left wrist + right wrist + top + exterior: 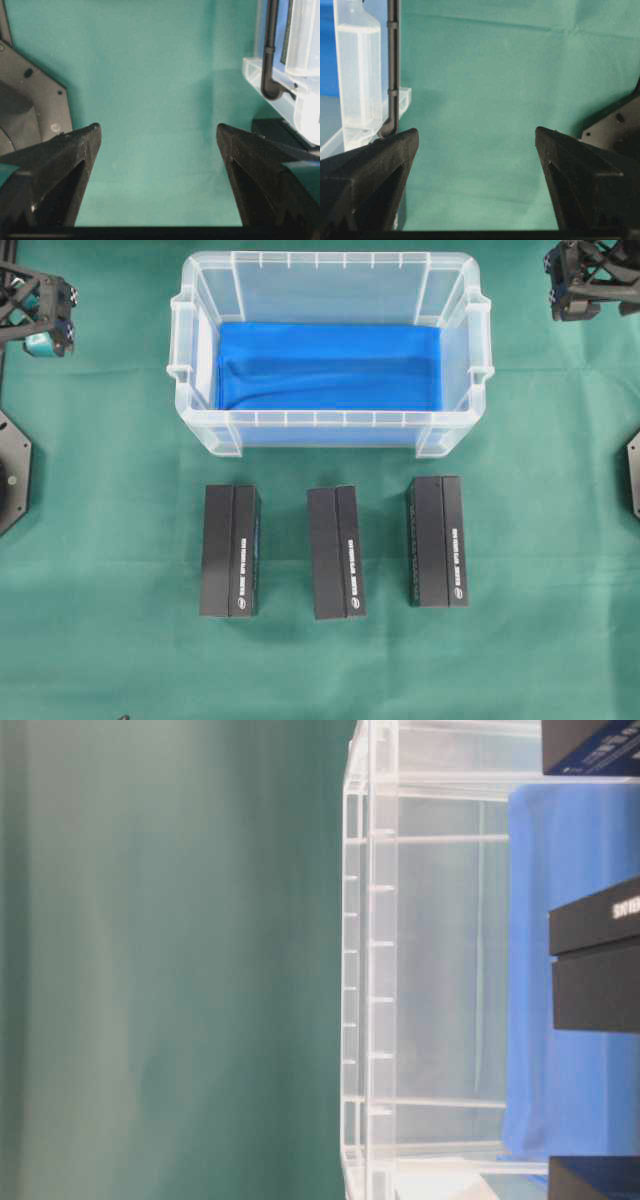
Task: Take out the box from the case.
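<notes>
Looking into the case (330, 350) from overhead, I found nothing in it but the blue cloth (328, 365) lining its bottom. Three black boxes lay in a row on the green counter (100, 640) in front of it: the left box (230, 550), the middle box (335, 552) and the right box (437, 540), each apart from its neighbours and clear of the case wall. Judging by that, I took the removal to be finished, with no box left inside to lift out and nothing more for me to do but stay clear.

My left end effector (157, 135) stood wide and held nothing, hanging over bare counter beside the case's left end. My right end effector (476, 137) was likewise spread wide and empty, off the case's right end.

The overhead view alone gave the full count of boxes and the bare interior. The table-level view, turned on its side, showed the ribbed translucent wall and parts of the dark boxes in front of the cloth, but neither arm. My wrist views showed the gap between my fingers (75, 150), which the overhead view cut off at its top corners, and only a corner of the case's rim.
</notes>
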